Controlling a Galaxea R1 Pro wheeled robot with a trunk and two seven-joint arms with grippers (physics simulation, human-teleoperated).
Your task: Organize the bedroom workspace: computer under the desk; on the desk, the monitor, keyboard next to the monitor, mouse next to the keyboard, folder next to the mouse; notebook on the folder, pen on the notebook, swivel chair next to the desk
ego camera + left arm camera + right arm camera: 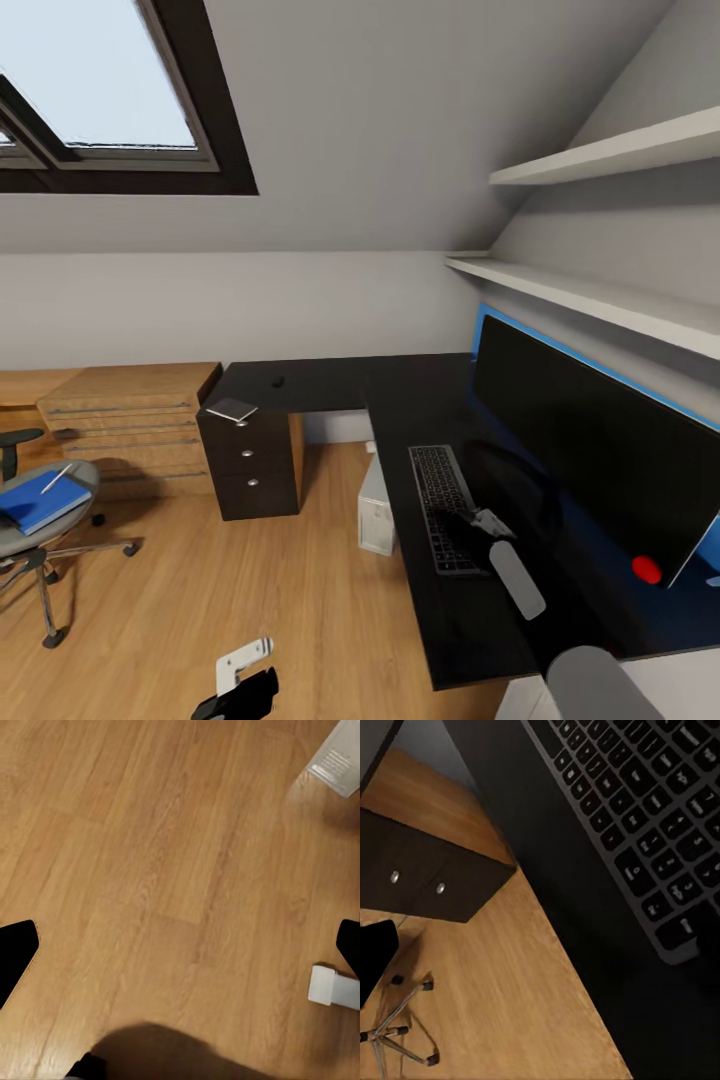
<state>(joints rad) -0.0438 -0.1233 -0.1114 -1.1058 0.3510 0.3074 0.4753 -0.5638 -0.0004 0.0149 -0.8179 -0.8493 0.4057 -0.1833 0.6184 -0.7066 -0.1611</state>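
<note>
Two items, pen point(56, 477) atop folder point(42, 501), on swivel chair point(30, 540) seat

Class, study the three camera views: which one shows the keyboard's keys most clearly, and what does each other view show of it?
The right wrist view: the keyboard is close up, with individual keys distinct, though cut off at the frame's edge. The head view shows the whole keyboard on the desk before the monitor, small and partly covered by the right gripper. The left wrist view looks at wooden floor.

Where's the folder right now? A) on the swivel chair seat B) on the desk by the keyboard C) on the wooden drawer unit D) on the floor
A: the blue folder lies on the swivel chair seat at the head view's left, with the pen on top.
</note>
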